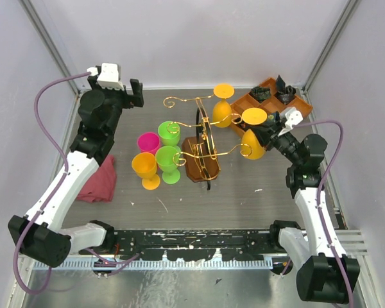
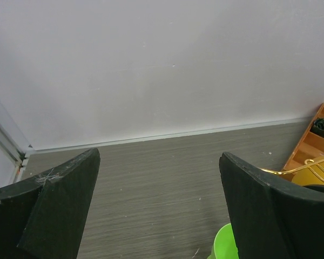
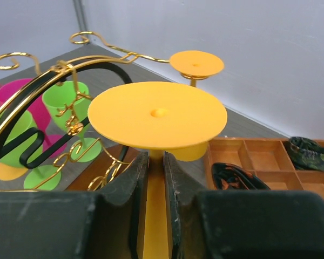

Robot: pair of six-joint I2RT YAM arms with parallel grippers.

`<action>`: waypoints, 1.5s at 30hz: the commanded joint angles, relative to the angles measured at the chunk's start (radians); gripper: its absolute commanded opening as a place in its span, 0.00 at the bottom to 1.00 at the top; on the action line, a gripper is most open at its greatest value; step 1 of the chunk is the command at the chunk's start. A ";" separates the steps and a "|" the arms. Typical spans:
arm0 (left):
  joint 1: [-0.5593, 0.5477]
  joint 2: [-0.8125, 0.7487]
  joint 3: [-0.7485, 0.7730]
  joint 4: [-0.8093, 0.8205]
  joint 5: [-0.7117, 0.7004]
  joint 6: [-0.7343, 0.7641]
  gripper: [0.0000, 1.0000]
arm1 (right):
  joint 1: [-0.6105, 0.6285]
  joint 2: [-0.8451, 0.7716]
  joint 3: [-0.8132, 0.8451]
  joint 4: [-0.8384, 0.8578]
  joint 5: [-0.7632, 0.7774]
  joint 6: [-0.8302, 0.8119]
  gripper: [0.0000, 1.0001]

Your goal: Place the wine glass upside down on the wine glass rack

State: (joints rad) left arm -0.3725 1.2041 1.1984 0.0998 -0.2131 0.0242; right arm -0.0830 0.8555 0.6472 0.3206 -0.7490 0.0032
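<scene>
My right gripper [image 3: 156, 159] is shut on the stem of an orange wine glass [image 3: 157, 116], held upside down with its round foot on top. From above, this wine glass [image 1: 253, 135] hangs at the curled right arm of the gold wine glass rack [image 1: 202, 151]. I cannot tell whether the stem rests in the curl. The right gripper [image 1: 261, 132] comes at it from the right. A second orange glass [image 1: 222, 106] hangs upside down on a rear arm. My left gripper [image 1: 136, 93] is open and holds nothing, high at the back left, with its fingers [image 2: 270, 210] spread over bare table.
Left of the rack stand a magenta glass [image 1: 148, 142], two green glasses [image 1: 169, 133] [image 1: 169, 162] and an orange glass [image 1: 145, 168], all upright. A red cloth [image 1: 97, 179] lies at the left edge. An orange-brown compartment tray [image 1: 273, 102] with dark items sits back right.
</scene>
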 commanded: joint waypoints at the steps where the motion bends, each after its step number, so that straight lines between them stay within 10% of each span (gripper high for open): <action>1: 0.011 -0.024 -0.013 0.003 0.014 0.009 0.98 | -0.005 -0.010 -0.067 0.236 -0.112 0.042 0.01; 13: 0.015 -0.010 -0.019 0.030 0.011 0.020 0.98 | -0.004 0.130 -0.173 0.585 -0.180 0.177 0.01; 45: 0.021 0.055 -0.014 0.092 -0.058 0.081 0.98 | 0.107 0.389 0.003 0.461 -0.196 0.010 0.01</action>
State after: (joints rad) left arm -0.3569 1.2541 1.1885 0.1505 -0.2520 0.0891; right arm 0.0193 1.2240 0.5995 0.7181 -0.9627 0.0280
